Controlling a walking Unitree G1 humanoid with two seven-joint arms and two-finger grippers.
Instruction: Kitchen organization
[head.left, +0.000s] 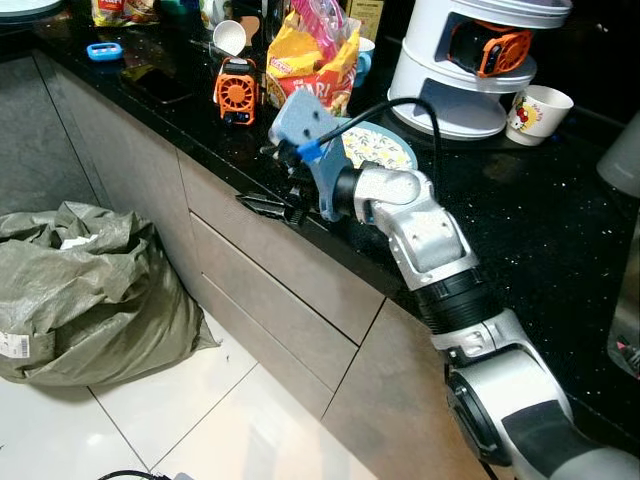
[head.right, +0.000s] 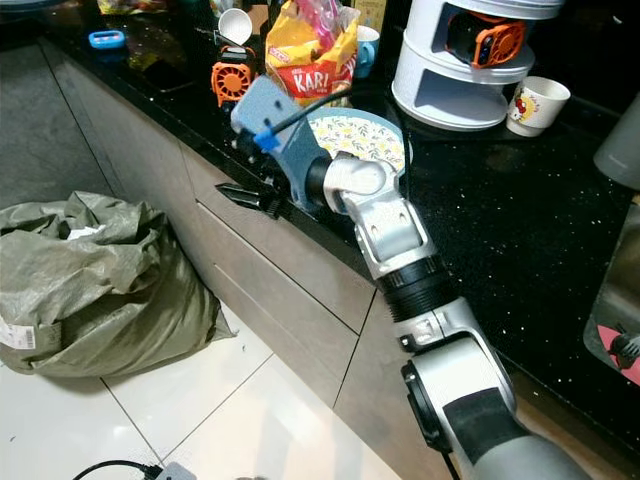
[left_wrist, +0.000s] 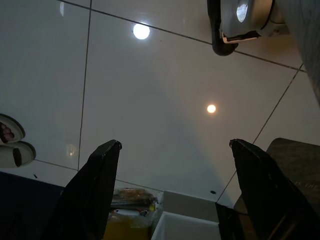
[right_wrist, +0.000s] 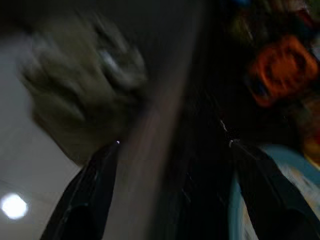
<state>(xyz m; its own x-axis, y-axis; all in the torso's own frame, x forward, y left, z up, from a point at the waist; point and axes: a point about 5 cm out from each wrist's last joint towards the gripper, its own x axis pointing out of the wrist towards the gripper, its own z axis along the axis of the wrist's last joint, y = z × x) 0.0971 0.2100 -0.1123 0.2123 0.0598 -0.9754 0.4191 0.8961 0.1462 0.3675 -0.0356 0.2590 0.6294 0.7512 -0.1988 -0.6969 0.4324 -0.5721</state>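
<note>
Both eye views are sharp and evenly lit, with soft sheen on the white floor tiles toward seven o'clock. The left wrist view catches two ceiling-lamp reflections. The right wrist view is dim and motion-blurred throughout.

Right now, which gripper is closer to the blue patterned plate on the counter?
Right. The right gripper reaches over the counter's front edge just beside the patterned plate, fingers open. The left gripper hangs open over the white floor tiles, away from it.
</note>
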